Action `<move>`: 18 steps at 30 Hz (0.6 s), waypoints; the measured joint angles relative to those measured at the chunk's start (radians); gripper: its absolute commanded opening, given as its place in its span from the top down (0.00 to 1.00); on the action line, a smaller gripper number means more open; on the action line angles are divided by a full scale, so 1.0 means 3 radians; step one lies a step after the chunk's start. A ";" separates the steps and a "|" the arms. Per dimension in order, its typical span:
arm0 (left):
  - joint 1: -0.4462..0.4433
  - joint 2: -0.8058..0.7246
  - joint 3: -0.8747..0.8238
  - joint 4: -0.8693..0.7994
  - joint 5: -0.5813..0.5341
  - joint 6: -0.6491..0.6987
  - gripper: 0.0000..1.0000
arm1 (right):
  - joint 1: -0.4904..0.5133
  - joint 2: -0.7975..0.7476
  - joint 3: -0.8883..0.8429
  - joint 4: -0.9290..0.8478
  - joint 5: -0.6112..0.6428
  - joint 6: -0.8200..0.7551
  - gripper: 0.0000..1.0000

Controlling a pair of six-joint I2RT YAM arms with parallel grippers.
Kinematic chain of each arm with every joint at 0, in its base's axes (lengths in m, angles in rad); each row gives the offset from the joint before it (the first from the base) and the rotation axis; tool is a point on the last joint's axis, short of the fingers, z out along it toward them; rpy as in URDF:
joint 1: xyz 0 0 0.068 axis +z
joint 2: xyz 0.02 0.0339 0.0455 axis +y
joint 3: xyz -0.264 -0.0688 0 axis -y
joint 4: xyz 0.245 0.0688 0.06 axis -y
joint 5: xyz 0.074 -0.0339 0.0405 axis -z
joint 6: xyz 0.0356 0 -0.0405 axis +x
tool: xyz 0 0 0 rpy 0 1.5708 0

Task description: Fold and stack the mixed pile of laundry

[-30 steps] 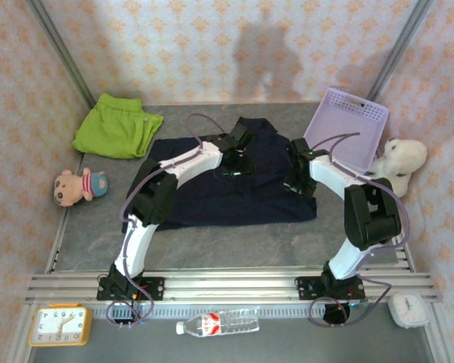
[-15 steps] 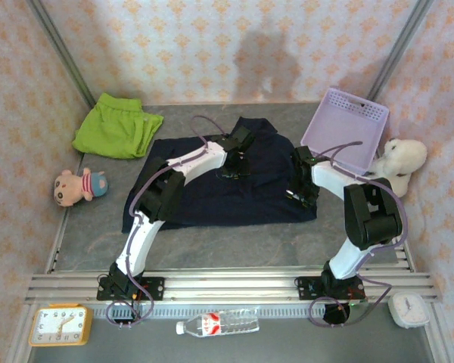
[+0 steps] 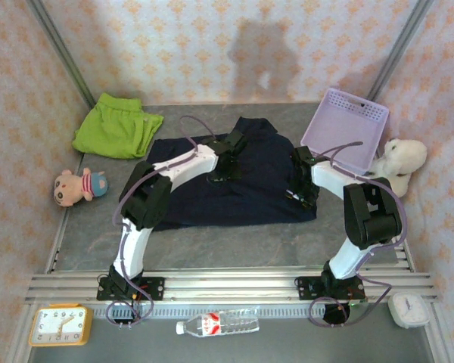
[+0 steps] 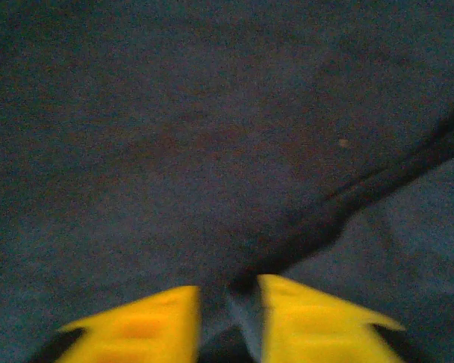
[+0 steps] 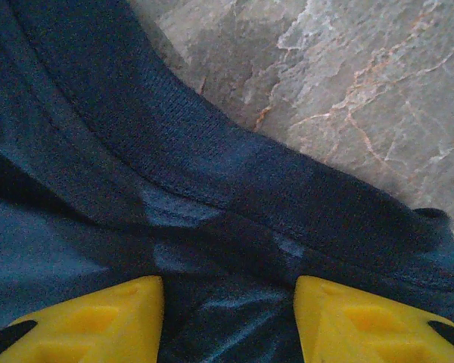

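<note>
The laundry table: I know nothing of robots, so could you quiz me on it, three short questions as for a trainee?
1. What lies spread out in the middle of the table? A a navy garment, B a striped towel, C a pillow.
2. True or false: the green garment lies inside the basket.
3. Fill in: the white plush toy sits right beside the ____.

Key: 1 A. 2 False; it lies on the table at the far left. 3 basket.
</note>
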 measured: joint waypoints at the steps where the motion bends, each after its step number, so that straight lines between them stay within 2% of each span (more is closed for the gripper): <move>1: 0.0000 -0.0013 0.0037 -0.0033 -0.0031 -0.0013 0.33 | 0.0000 0.0000 0.0000 0.0001 -0.0001 0.0001 0.52; 8: 0.0022 -0.0047 0.0031 -0.0183 -0.0107 -0.0028 0.31 | -0.0011 -0.0122 0.0006 -0.0033 -0.0093 -0.0013 0.51; 13: 0.0092 -0.0554 -0.0622 -0.0262 -0.0128 0.0092 0.33 | 0.0017 -0.0411 0.0045 -0.0086 -0.0251 -0.0014 0.52; 18: 0.0292 -0.1198 -0.1283 -0.0309 -0.0192 0.0139 0.32 | 0.0291 -0.0432 0.0158 -0.0109 -0.0280 -0.0010 0.51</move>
